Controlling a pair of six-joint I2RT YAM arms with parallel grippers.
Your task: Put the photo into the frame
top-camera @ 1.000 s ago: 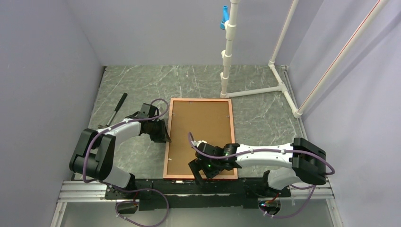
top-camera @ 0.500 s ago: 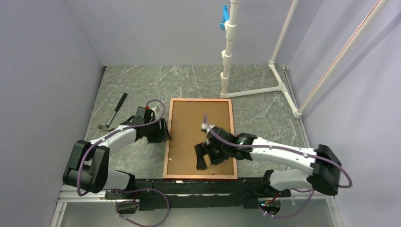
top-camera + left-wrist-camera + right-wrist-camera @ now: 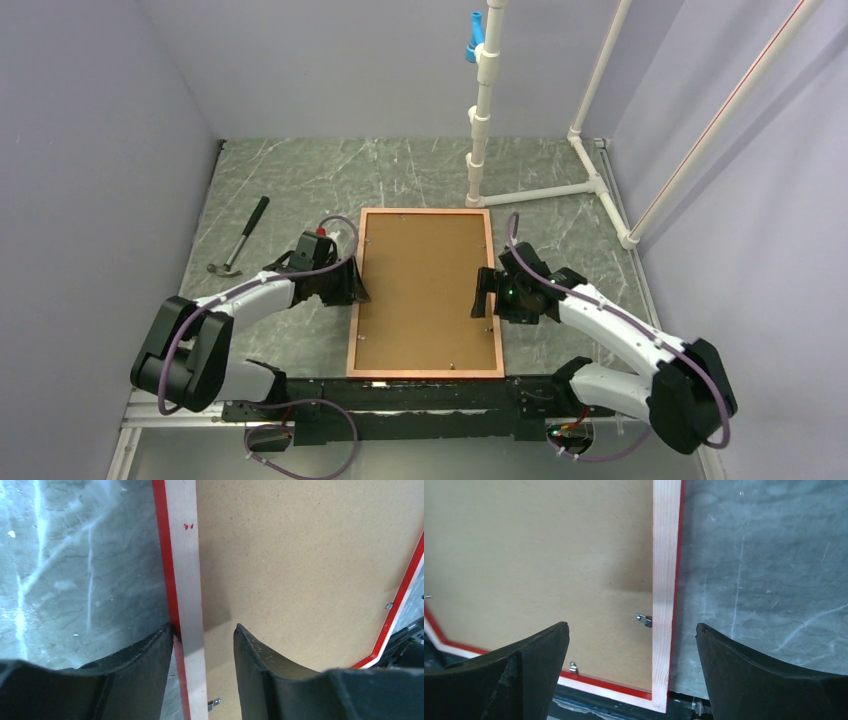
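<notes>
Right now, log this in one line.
frame: face down | left gripper: open, over left rail | right gripper: open, over right rail

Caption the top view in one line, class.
Frame face down on table, backing board up; left gripper and right gripper open astride its long edges.

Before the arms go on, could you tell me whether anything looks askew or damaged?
Nothing serious: the frame lies flat and square, back up, backing board seated. Only a small red smudge marks the pale left rail.

Soft, even light, faint shadows; close-up edges perhaps slightly blurred.
</notes>
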